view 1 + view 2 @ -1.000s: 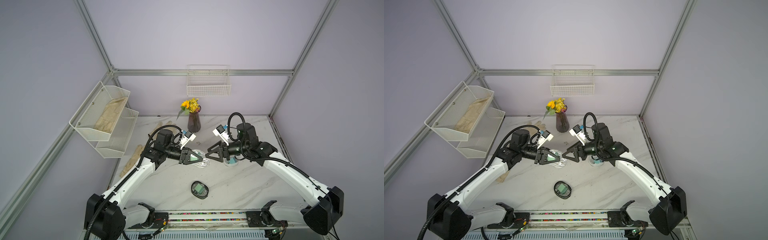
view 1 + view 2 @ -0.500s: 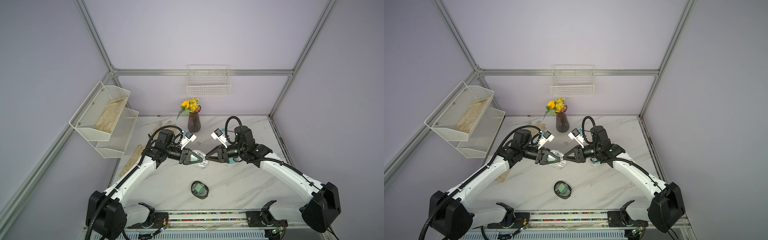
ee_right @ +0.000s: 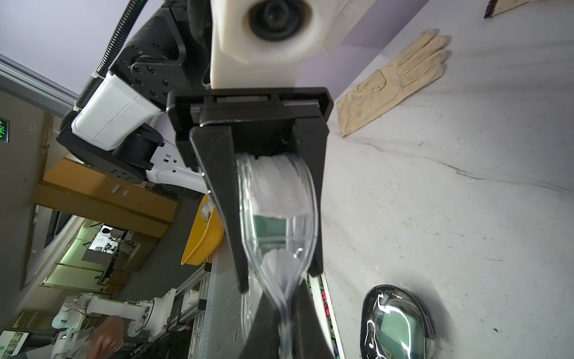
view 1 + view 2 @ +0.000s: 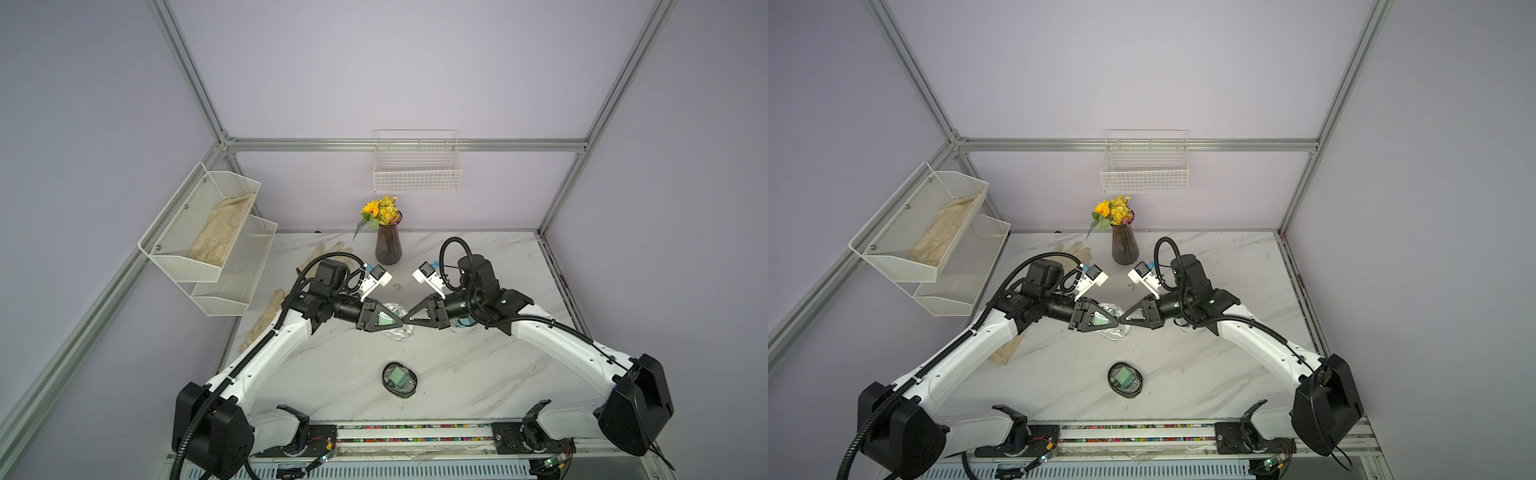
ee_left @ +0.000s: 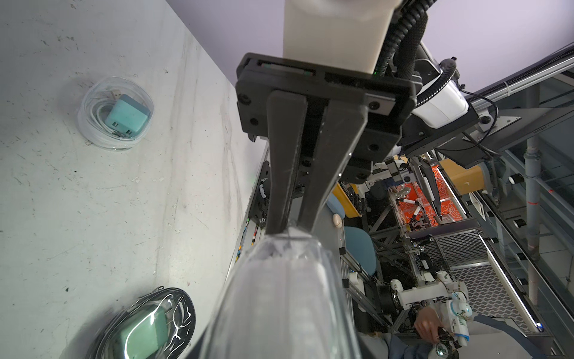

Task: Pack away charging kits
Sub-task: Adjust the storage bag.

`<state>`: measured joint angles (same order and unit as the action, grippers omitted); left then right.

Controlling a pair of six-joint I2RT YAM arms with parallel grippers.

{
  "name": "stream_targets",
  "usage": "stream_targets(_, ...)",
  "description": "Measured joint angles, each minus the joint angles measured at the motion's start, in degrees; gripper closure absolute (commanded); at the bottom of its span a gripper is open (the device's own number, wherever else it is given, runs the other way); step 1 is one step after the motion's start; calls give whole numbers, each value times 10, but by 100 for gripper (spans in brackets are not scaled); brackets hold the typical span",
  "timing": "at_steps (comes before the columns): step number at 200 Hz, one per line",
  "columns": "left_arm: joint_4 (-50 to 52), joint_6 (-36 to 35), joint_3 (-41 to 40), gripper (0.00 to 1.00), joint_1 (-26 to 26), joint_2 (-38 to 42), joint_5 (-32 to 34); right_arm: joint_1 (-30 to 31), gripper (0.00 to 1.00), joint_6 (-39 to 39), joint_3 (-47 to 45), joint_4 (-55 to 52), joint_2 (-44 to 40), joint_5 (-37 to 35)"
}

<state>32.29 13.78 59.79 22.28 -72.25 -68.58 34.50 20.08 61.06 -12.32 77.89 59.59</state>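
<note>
clear case (image 4: 400, 335), held mid-table in both top views between your left gripper (image 4: 399, 325) and right gripper (image 4: 1121, 323); black-rimmed case (image 4: 400, 379) lies at 6 o'clock of them. left wrist: right jaws pinched tight on the clear case's rim. right wrist: left jaws partly spread, clamping its sides.

Teal plug adapter (image 5: 125, 116), black-rimmed case (image 4: 385, 379), grey-veined white table (image 4: 478, 365)

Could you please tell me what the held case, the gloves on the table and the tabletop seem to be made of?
Held case: clear glossy plastic, likely soft; you see through it and it pinches flat. Gloves: cream matte fabric or leather, stitched seams. Tabletop: white marble-look, grey veins; stone or laminate unclear.
</note>
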Motion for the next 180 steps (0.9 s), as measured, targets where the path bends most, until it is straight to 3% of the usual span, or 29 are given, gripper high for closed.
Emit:
stream_targets(6,0,1,1,35,-1,1,3,0,100,4,0,5,0,0)
stream_targets(21,-17,19,2,15,-7,5,13,4,100,29,-9,40,-4,-8)
stream_targets(38,-78,77,-4,10,-12,19,31,5,100,75,-35,94,-21,-25)
stream_targets(59,-270,216,-77,8,-14,70,87,5,100,151,-80,187,-55,-64)
stream_targets(87,-482,367,-171,8,20,96,203,5,100,261,-141,329,-85,-128)
stream_targets(123,-657,456,-211,19,78,73,331,6,100,377,-221,495,-76,-207)
stream_targets(146,-739,497,-222,35,80,50,380,7,100,408,-241,533,-70,-241)
stream_targets(180,-790,535,-222,44,79,25,403,7,100,429,-253,567,-73,-270)
